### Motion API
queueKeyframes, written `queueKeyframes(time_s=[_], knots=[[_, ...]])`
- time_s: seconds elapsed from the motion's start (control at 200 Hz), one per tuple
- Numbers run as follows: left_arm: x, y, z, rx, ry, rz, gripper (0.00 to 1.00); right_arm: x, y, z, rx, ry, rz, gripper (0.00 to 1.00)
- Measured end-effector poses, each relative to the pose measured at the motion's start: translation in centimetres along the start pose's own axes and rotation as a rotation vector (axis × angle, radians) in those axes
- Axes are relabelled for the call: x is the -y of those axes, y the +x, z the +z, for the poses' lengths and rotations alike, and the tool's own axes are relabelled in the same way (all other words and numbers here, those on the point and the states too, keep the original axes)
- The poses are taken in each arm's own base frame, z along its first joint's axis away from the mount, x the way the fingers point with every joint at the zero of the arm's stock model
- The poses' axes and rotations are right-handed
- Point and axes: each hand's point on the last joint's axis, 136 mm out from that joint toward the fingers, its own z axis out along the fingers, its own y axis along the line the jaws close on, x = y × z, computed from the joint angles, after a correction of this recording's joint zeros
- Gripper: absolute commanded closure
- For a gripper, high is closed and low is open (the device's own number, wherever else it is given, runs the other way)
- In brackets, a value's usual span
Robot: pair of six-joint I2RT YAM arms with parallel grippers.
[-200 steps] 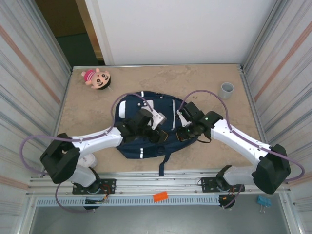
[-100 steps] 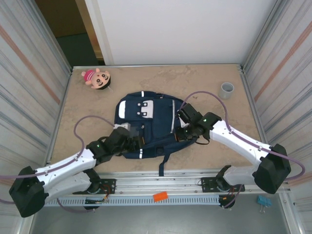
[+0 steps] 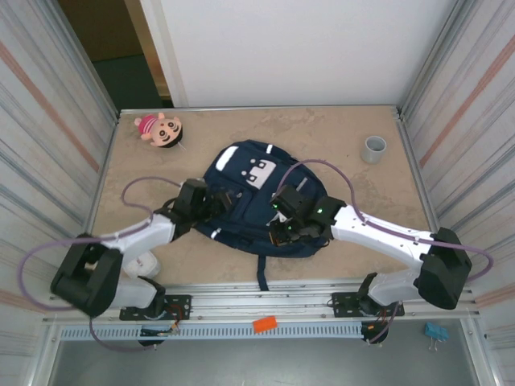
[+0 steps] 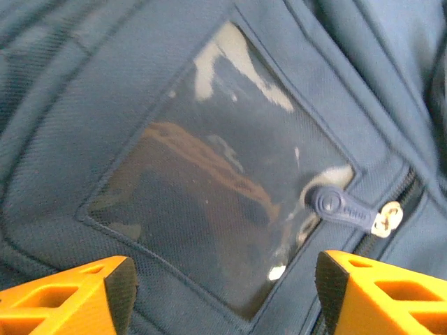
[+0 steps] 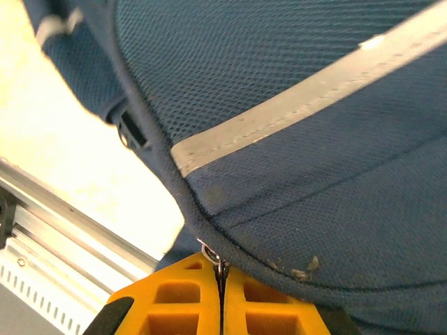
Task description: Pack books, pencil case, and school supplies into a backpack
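Right gripper (image 5: 221, 283) clamps a metal zip ring (image 5: 212, 252) at the near edge of the navy backpack (image 3: 241, 205), likely to work the zip; left gripper (image 4: 221, 293) hovers open above.

Lab test cell: aluminium rails (image 3: 241, 291), panelled walls (image 3: 48, 121).
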Motion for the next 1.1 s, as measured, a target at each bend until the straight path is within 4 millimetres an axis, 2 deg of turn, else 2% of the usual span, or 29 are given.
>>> queueKeyframes(time_s=[0.075, 0.18, 0.251, 0.346, 0.436, 0.506, 0.671, 0.752, 0.932, 1.017, 1.097], knots=[[1.7, -1.5, 0.9, -0.003, 0.033, 0.016, 0.29, 0.0, -0.1, 0.6, -0.006, 0.004, 0.014, 1.00], [4.3, -2.0, 0.2, -0.019, 0.116, 0.023, 0.28, 0.0, -0.3, 1.2, -0.009, 0.005, 0.023, 1.00], [5.4, -1.7, -1.2, -0.031, 0.161, 0.006, 0.28, -0.2, -0.7, 1.4, -0.003, -0.008, 0.028, 1.00], [6.9, -0.8, -4.2, -0.032, 0.239, -0.037, 0.31, -0.5, -1.1, 1.3, 0.005, -0.030, 0.033, 1.00], [8.0, 0.9, -7.0, -0.040, 0.321, -0.099, 0.34, -0.8, -1.2, 1.3, 0.010, -0.047, 0.031, 1.00], [8.3, 2.5, -7.9, -0.070, 0.356, -0.155, 0.37, -1.0, -1.4, 1.3, 0.013, -0.059, 0.030, 1.00], [7.8, 6.7, -6.5, -0.184, 0.341, -0.279, 0.44, -1.3, -1.5, 1.3, 0.017, -0.071, 0.028, 1.00], [8.4, 7.7, -5.9, -0.217, 0.344, -0.309, 0.45, -1.4, -1.5, 1.3, 0.019, -0.074, 0.027, 1.00], [9.7, 9.2, -4.3, -0.261, 0.358, -0.359, 0.54, -1.7, -1.6, 1.3, 0.017, -0.090, 0.025, 1.00], [10.1, 9.6, -3.4, -0.275, 0.360, -0.371, 0.64, -1.7, -1.6, 1.3, 0.017, -0.091, 0.025, 1.00], [10.6, 9.6, -2.8, -0.282, 0.365, -0.392, 0.79, -1.6, -1.5, 1.3, 0.015, -0.088, 0.025, 1.00]])
